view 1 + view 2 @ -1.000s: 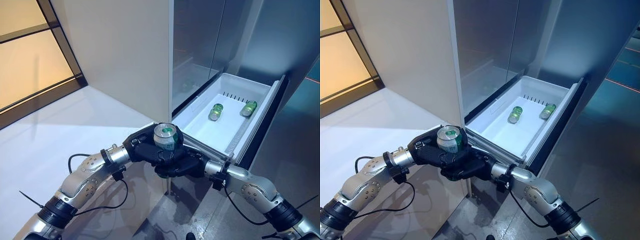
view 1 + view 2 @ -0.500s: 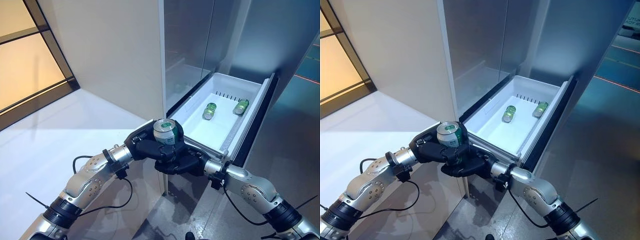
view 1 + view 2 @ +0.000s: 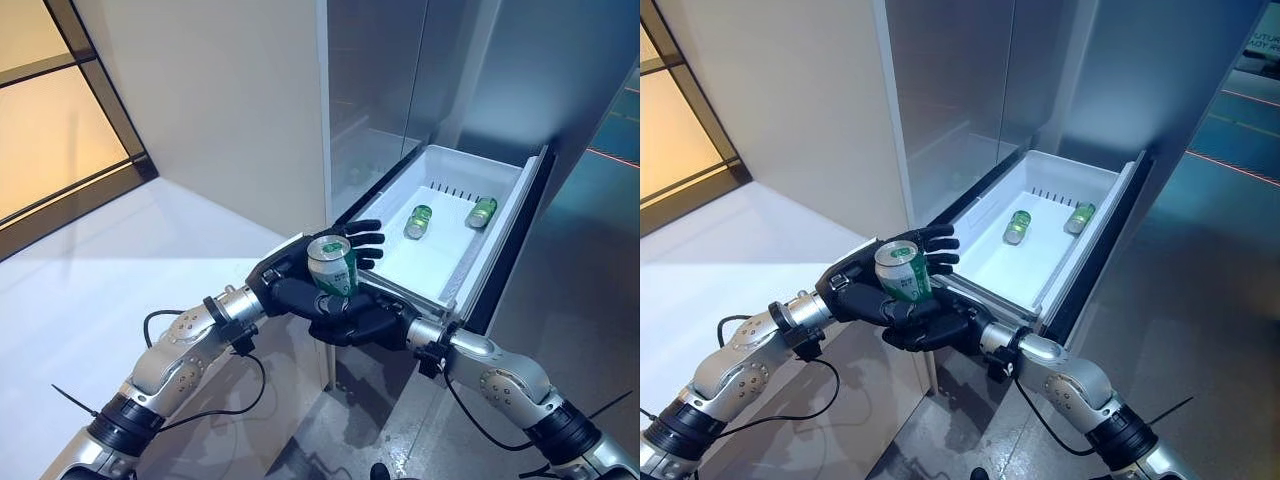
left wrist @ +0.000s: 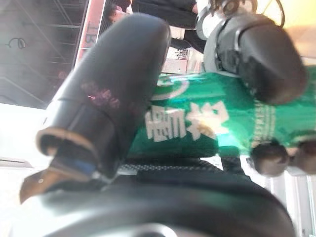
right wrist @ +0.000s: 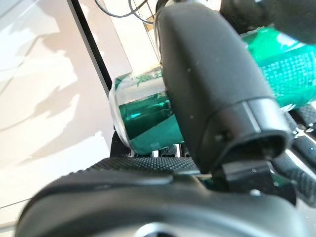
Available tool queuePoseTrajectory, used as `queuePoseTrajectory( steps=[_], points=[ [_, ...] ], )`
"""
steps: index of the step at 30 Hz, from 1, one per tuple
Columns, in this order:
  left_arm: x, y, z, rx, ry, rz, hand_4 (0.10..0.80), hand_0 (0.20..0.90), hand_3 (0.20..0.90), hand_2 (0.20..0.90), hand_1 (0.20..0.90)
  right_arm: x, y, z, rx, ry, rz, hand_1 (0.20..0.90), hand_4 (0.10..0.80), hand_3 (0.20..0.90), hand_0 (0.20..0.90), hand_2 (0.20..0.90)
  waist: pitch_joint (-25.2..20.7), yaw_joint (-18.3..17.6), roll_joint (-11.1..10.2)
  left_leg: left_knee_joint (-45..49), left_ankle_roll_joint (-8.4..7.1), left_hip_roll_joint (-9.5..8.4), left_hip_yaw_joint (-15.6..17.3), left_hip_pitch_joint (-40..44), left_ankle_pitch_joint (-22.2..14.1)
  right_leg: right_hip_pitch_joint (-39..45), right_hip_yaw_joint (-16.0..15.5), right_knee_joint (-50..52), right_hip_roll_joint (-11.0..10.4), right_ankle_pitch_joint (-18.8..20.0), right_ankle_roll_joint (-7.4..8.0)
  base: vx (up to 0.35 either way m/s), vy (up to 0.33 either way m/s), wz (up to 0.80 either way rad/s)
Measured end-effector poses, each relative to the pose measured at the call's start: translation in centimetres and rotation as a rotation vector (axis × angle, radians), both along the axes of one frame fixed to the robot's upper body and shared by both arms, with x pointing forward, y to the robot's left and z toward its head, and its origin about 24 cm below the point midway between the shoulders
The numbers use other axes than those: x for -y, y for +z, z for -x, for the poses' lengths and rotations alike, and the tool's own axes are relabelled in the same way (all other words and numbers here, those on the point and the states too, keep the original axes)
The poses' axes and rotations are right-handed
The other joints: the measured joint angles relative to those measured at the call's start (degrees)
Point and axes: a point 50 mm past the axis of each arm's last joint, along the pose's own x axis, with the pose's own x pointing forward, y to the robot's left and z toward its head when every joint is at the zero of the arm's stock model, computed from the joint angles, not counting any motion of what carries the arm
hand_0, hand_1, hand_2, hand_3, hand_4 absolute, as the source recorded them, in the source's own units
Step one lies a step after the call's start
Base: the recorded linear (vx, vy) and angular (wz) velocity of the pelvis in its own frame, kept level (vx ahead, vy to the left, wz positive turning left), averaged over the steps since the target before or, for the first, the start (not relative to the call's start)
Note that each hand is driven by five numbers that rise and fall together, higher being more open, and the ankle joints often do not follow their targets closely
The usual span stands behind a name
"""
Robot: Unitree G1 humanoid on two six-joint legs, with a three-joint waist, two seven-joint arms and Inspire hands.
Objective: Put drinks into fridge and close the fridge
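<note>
A green drink can [image 3: 332,270] stands upright between my two hands, just in front of the near corner of the open white fridge drawer [image 3: 478,268]. My right hand [image 3: 362,322] cups it from below and from the side, its thumb [image 5: 207,74] laid across the can [image 5: 145,121]. My left hand [image 3: 285,282] is behind the can with its fingers [image 3: 362,238] stretched straight towards the drawer, and its thumb [image 4: 108,84] rests against the can's side [image 4: 207,123]. Two more green cans [image 3: 418,221] [image 3: 481,212] lie on the drawer's floor.
The grey fridge body [image 3: 400,80] rises behind the drawer, whose dark front panel [image 3: 520,240] juts out to the right. A white surface [image 3: 100,260] lies to the left, under a beige wall [image 3: 220,100] and a dark-framed window [image 3: 60,120].
My left hand's fingers have uncurled from the can and now point straight out towards the drawer. The can stays in my right hand, leaning slightly.
</note>
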Motion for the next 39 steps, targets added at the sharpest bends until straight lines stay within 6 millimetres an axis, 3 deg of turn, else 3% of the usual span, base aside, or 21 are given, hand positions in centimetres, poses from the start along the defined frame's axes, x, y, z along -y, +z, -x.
queuePoseTrajectory(
  steps=[12,20,25,33,39],
  points=[
    [-0.2,1.5,-0.2,0.173,0.117,0.028,0.8,0.9,0.9,0.9,0.9,0.6,-0.1,-0.5,0.018,-0.087,0.058,0.3,0.1,0.2,0.3,0.3,0.41,0.14,-0.71,0.0,0.05,0.0,-0.01,-0.07,-0.04,-0.02,-0.07,0.0,-0.03,-0.02,0.03,0.0,0.0,0.0],
    [-0.2,5.2,0.8,0.419,0.176,0.114,0.8,0.9,0.9,0.9,0.9,3.0,0.2,-1.9,0.079,-0.255,0.154,0.3,0.1,0.2,0.3,0.3,0.6,0.41,-1.11,0.01,0.07,-0.02,-0.09,-0.63,-0.04,-0.51,-0.41,0.0,-0.02,0.03,0.06,0.0,0.0,0.0],
    [-0.2,5.4,0.8,0.426,0.191,0.126,0.8,0.9,0.9,0.9,0.9,4.1,0.7,-2.5,0.115,-0.347,0.182,0.3,0.1,0.2,0.3,0.3,0.61,0.48,-1.1,0.01,0.07,0.02,-0.1,-0.6,-0.04,-0.46,-0.44,0.0,-0.02,0.04,0.06,0.0,0.0,0.0],
    [0.1,4.4,0.3,0.341,0.192,0.114,0.8,0.9,0.9,0.9,0.9,7.1,3.2,-4.4,0.297,-0.603,0.274,0.3,0.1,0.2,0.3,0.3,0.65,1.65,-1.05,0.02,0.08,0.12,-0.28,-0.6,-0.03,-0.36,-0.6,0.0,-0.06,0.03,0.05,0.014,0.0,0.01],
    [1.2,-0.2,-0.5,-0.003,0.121,0.207,0.8,0.9,0.9,0.9,0.9,12.0,5.7,-7.5,0.347,-0.806,0.419,0.3,0.1,0.2,0.3,0.3,1.07,3.25,-0.67,0.02,0.16,0.11,-1.63,-0.56,0.01,0.01,-1.11,0.0,-0.27,-0.07,0.15,0.045,-0.004,0.07]
  ],
)
